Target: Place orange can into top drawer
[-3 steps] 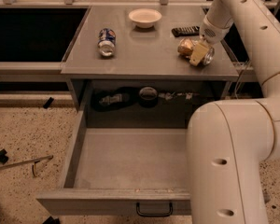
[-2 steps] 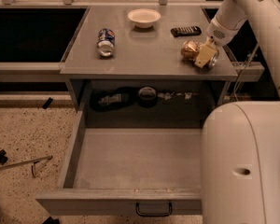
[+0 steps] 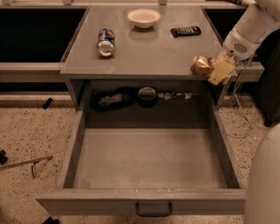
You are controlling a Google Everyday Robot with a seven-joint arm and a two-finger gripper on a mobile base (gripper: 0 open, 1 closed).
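Beige speckled floor (image 3: 23, 134) fills the left side, stone-like and grainy, with a thin metal rod (image 3: 19, 164) lying across it. Next comes the table (image 3: 149, 55), a flat matte grey metal top with square edges. On its left part a blue can (image 3: 105, 42) lies on its side, one silver end facing the camera. Further back, near the middle, sits a shallow round white bowl (image 3: 143, 17), smooth and glossy. Right of it rests a flat black remote (image 3: 185, 31), long and narrow, set slightly askew.

Below the top, the drawer (image 3: 140, 200) stands pulled fully out: a wide, shallow grey tray with plain sheet-metal walls, a flat front and a small black loop handle (image 3: 153, 210) at its centre. Behind it, in the dark recess under the top, lie some black cable-like items too dim to name.

At the table's front right corner is the orange can (image 3: 201, 65), shiny golden and crumpled, its surface full of dents. It is above the table edge, not in the drawer. Its long axis seems to run roughly sideways, the free end pointing left, though the dents make this hard to judge. The gripper (image 3: 211, 69) is closed around it, pale yellowish fingers (image 3: 221, 71) against its right side. From there the smooth white arm (image 3: 254, 24) rises toward the upper right.
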